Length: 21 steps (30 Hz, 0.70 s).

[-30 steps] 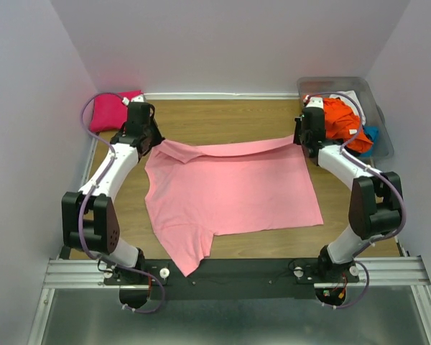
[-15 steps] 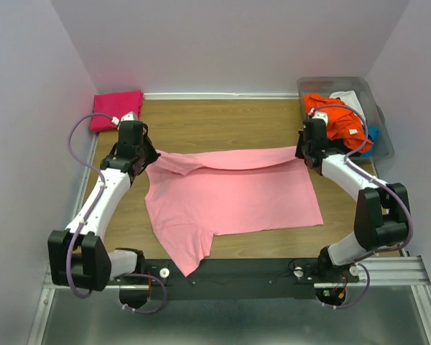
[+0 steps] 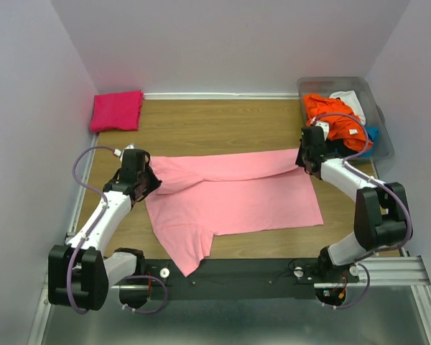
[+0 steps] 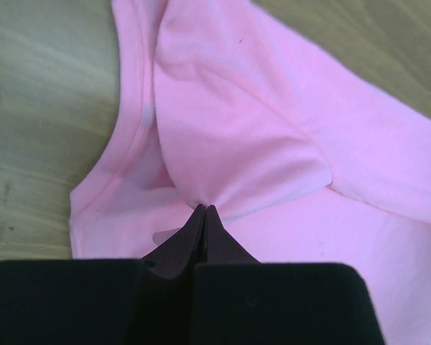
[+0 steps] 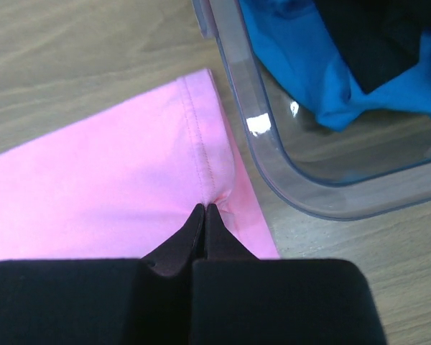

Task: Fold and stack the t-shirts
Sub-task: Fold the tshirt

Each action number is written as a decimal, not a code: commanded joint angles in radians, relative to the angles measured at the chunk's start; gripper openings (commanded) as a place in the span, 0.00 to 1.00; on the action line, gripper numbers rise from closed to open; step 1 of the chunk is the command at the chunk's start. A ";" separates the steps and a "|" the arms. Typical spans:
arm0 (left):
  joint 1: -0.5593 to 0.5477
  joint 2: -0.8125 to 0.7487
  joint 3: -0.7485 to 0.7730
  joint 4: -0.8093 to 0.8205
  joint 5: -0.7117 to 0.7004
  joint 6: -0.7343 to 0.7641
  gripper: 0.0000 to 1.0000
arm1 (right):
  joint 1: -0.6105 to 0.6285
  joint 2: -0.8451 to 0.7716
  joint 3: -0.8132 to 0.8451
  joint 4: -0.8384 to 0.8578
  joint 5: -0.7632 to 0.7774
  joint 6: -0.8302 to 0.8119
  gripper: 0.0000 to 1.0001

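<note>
A light pink t-shirt (image 3: 230, 198) lies spread on the wooden table, its far edge folded toward the near side. My left gripper (image 3: 149, 181) is shut on the shirt's folded edge at the left; the left wrist view shows the fingers (image 4: 194, 230) pinching pink cloth (image 4: 273, 129). My right gripper (image 3: 302, 161) is shut on the shirt's hem at the right; the right wrist view shows the pinched hem (image 5: 208, 162). A folded magenta t-shirt (image 3: 116, 111) lies at the far left corner.
A clear plastic bin (image 3: 377, 122) at the far right holds orange (image 3: 330, 111), white, blue (image 5: 302, 65) and black shirts. Its wall (image 5: 273, 144) is close beside my right gripper. Pale grey walls enclose the table.
Both grippers have pulled the pink shirt's far edge toward the near side, laying it over the body. The left arm moved farther and uncovered the magenta shirt.
</note>
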 commanded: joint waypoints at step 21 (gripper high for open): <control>0.012 -0.067 -0.047 0.204 -0.186 -0.021 0.72 | -0.005 -0.025 0.111 -0.091 -0.288 0.013 0.58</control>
